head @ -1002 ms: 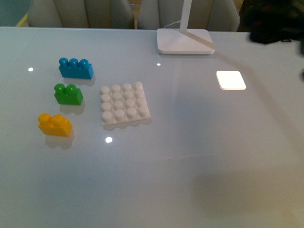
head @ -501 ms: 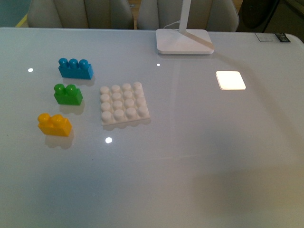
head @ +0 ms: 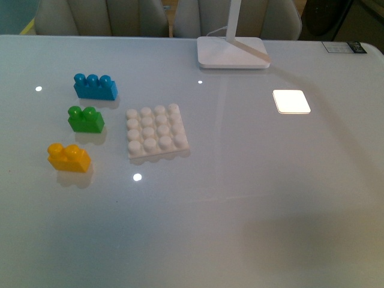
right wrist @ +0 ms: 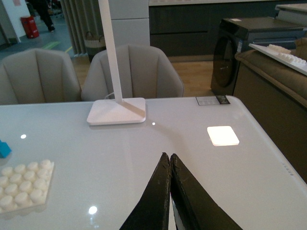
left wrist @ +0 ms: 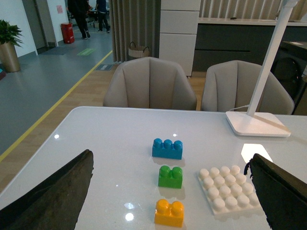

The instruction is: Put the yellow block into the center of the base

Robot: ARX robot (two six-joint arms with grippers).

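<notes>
The pale smooth table top [head: 252, 198] is glossy, mirroring light spots. The yellow-orange two-stud brick [head: 69, 158], green brick [head: 86, 119] and blue brick [head: 95, 86] look like shiny moulded plastic; the white square studded plate [head: 157, 132] is duller plastic. The far beige chairs [left wrist: 149, 84] look upholstered.

No text can be read in any view. Small dark label [head: 344, 47] with a pale patch, stuck at the far right corner of the table [head: 252, 198]: print too small to make out. Reddish notice [left wrist: 59, 8] on the wall beyond the chairs, lettering blurred. Green floor marking [left wrist: 86, 51] in the hallway, illegible
</notes>
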